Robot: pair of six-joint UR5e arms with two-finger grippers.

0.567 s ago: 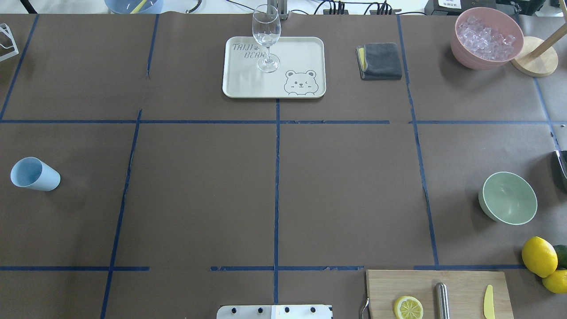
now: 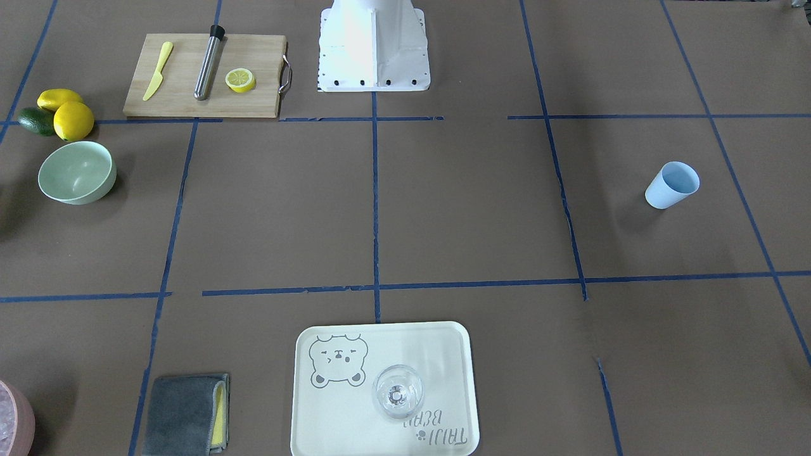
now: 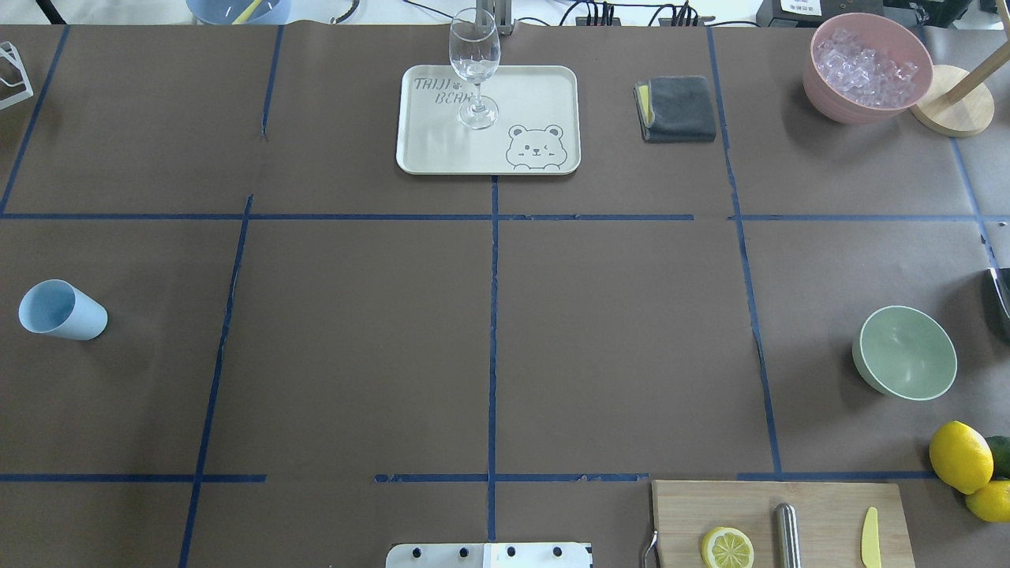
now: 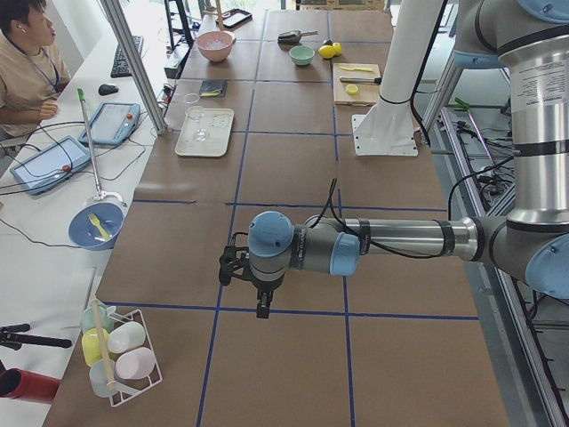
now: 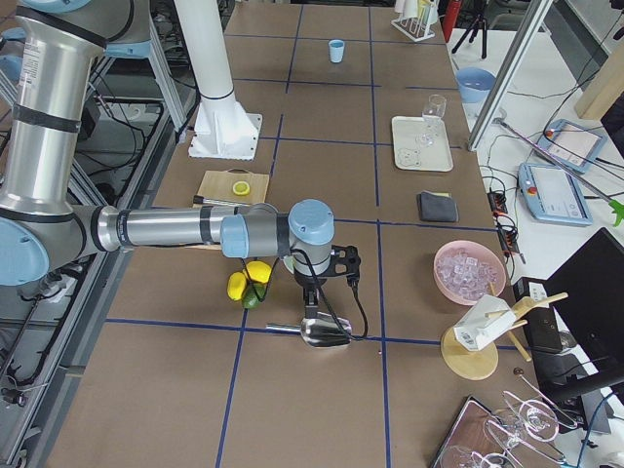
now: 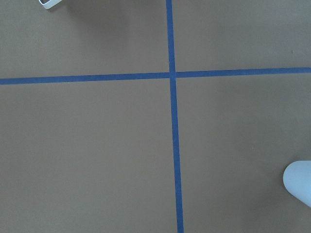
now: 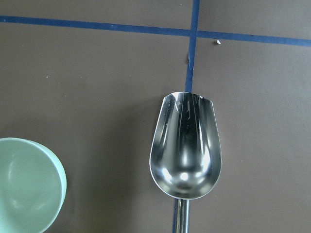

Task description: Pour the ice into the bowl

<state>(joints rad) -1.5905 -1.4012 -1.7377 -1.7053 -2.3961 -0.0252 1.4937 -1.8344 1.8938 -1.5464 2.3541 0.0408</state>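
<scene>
The mint-green bowl (image 3: 905, 352) stands empty at the table's right side, also in the front view (image 2: 77, 171) and at the lower left of the right wrist view (image 7: 24, 187). Small clear cubes of ice are in view in the pink container. An empty metal scoop (image 7: 185, 153) lies beside the bowl, under my right gripper (image 5: 310, 310). My left gripper (image 4: 261, 310) hangs over bare table near the light blue cup (image 3: 60, 310). Each gripper shows only in a side view, so I cannot tell whether either is open or shut.
A pink container (image 3: 866, 66) of whitish pieces stands far right. A tray (image 3: 536, 87) with a clear glass (image 3: 474, 67) and a grey cloth (image 3: 677, 108) are at the far edge. Lemons (image 3: 960, 456) and a cutting board (image 3: 821, 505) with a lemon half lie near right.
</scene>
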